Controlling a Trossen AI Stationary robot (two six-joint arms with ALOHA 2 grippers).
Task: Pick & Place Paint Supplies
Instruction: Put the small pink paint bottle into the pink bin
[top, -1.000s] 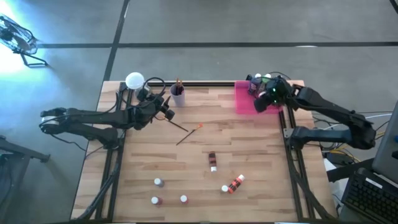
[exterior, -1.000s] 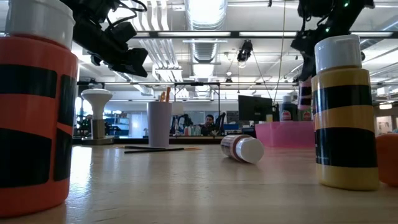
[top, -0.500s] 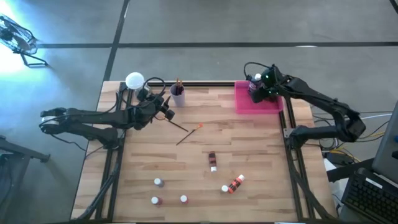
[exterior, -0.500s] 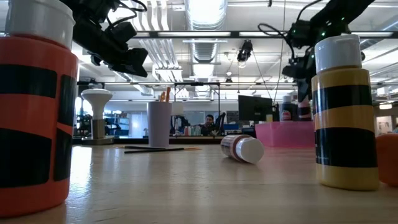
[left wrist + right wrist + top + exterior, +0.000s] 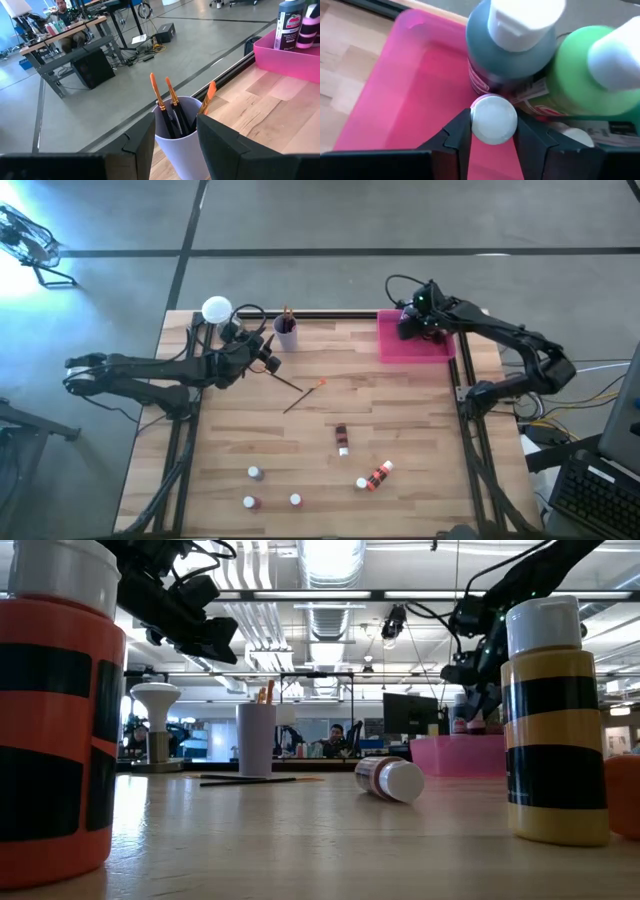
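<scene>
Paint bottle (image 5: pixel 493 119) gripped upright in right pincer (image 5: pixel 412 323) over pink tray (image 5: pixel 395 345).

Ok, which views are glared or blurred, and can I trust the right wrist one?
High view: blue flare at the top-left corner, table evenly lit. Low view: ceiling lights blow out, and the near orange bottle looms soft. Right wrist view: clear, with the white cap between the right gripper fingers over the pink tray.

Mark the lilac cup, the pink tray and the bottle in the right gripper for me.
lilac cup (image 5: pixel 175 137), left wrist view, front wall.
pink tray (image 5: pixel 392 346), high view, bare near-left floor.
held bottle (image 5: pixel 494 119), right wrist view, white cap between the gripper fingers.
</scene>
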